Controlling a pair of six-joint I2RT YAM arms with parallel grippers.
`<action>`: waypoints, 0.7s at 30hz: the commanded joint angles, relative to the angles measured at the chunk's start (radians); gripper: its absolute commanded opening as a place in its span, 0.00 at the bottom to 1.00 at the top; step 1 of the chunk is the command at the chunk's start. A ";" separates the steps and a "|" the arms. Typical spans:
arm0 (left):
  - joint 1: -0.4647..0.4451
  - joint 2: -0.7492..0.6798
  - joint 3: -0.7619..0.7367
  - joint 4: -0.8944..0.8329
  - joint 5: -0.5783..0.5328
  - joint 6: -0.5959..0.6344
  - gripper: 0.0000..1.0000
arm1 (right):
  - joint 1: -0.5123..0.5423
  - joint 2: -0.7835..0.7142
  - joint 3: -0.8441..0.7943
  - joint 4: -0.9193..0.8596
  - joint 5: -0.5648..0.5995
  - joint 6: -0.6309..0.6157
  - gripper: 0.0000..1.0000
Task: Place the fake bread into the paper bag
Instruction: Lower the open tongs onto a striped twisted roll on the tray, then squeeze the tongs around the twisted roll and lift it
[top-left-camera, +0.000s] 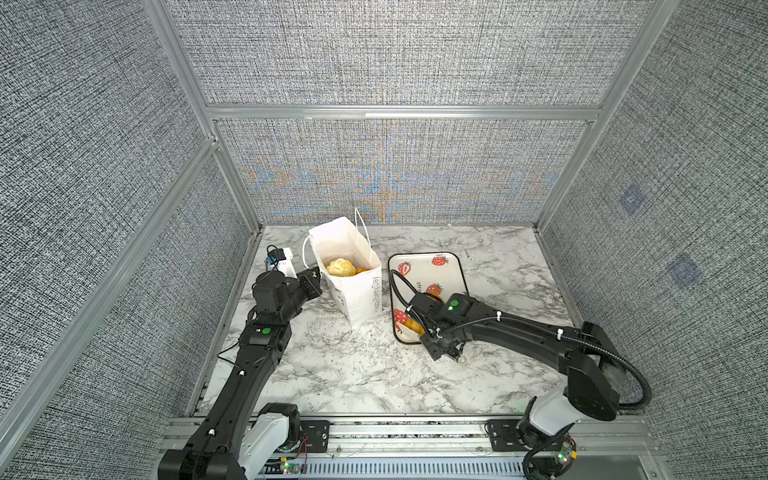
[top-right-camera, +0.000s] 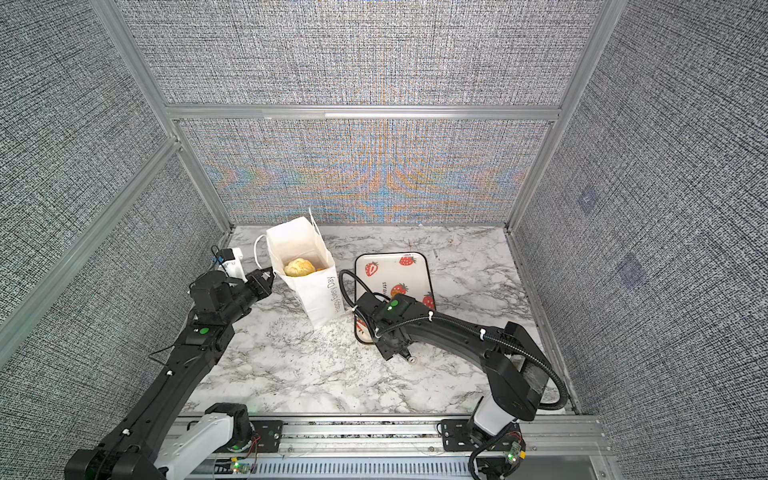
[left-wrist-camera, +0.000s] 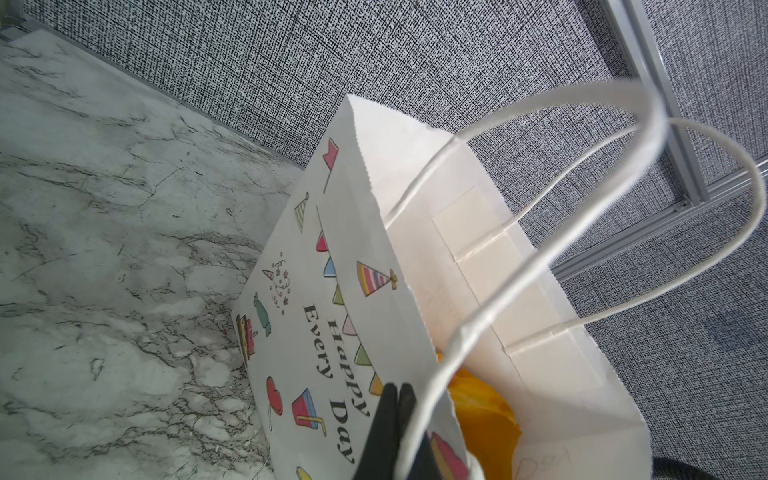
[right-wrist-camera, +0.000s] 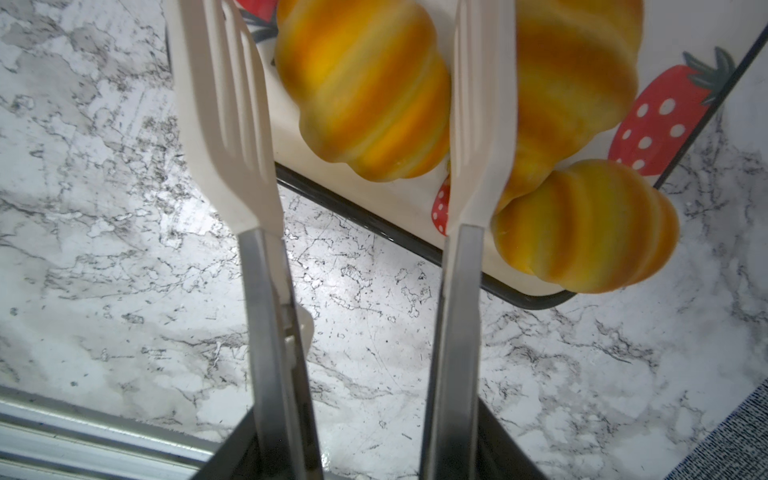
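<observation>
The white paper bag (top-left-camera: 358, 293) (top-right-camera: 321, 299) (left-wrist-camera: 307, 299) stands open at the back left, holding a round bun (top-left-camera: 340, 267) (top-right-camera: 299, 267) and an orange piece of fake bread (left-wrist-camera: 486, 411). My left gripper (top-left-camera: 318, 276) (top-right-camera: 269, 275) (left-wrist-camera: 398, 395) is shut on the bag's near rim, beside a cord handle (left-wrist-camera: 540, 257). My right gripper (top-left-camera: 430, 328) (right-wrist-camera: 365, 455) holds metal tongs (right-wrist-camera: 266, 291) with white tips. The spread tips straddle one ridged croissant (right-wrist-camera: 365, 91) on the strawberry tray (top-left-camera: 424, 266) (right-wrist-camera: 395, 199). Two more croissants (right-wrist-camera: 582, 83) (right-wrist-camera: 590, 224) lie beside it.
My left wrist's white camera mount with a blue clip (top-left-camera: 284, 259) sits left of the bag by the side wall. Grey fabric walls with metal frames close in the marble table (top-left-camera: 353, 374) on three sides. A metal rail (top-left-camera: 415, 432) runs along the front edge.
</observation>
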 joint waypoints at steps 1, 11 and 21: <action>-0.001 0.005 -0.004 -0.023 0.012 0.002 0.00 | 0.004 0.010 0.010 -0.041 0.036 0.011 0.56; -0.001 0.007 -0.004 -0.022 0.014 0.002 0.00 | 0.005 0.006 0.030 -0.047 0.047 0.006 0.43; -0.001 0.009 0.001 -0.021 0.016 0.000 0.00 | 0.000 -0.013 0.073 -0.038 0.096 0.008 0.36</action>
